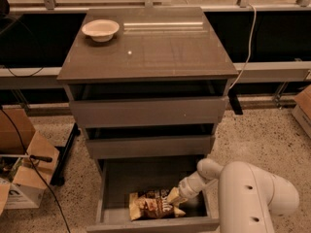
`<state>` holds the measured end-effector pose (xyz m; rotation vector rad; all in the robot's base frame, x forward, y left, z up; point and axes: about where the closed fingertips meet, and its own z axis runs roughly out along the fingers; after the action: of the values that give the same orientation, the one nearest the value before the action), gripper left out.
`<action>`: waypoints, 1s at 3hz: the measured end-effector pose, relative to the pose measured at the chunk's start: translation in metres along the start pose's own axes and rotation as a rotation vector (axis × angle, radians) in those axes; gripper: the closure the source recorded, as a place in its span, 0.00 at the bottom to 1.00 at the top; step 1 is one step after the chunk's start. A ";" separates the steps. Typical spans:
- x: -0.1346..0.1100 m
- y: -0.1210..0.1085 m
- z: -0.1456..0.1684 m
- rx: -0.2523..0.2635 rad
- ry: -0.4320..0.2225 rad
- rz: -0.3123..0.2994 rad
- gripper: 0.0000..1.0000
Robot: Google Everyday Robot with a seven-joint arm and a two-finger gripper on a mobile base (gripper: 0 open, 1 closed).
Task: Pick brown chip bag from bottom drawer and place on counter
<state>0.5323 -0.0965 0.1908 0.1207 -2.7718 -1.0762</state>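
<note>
gripper (176, 198) at brown chip bag (149, 204) right end | in bottom drawer (124, 178) | grip: cannot tell

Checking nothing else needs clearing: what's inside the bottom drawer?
The brown chip bag lies on the bottom drawer's floor, with the gripper at its right end. The arm covers the drawer's right side.

My arm (252, 200) bends in from the lower right, its claw (176, 198) angled down-left, low inside the bottom drawer (141, 178).
</note>
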 end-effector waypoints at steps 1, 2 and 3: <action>0.007 0.012 -0.001 -0.022 -0.009 -0.008 0.89; 0.015 0.020 0.010 -0.064 -0.008 0.006 1.00; 0.017 0.028 0.012 -0.076 -0.017 0.001 0.82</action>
<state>0.5132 -0.0696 0.2030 0.1015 -2.7413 -1.1865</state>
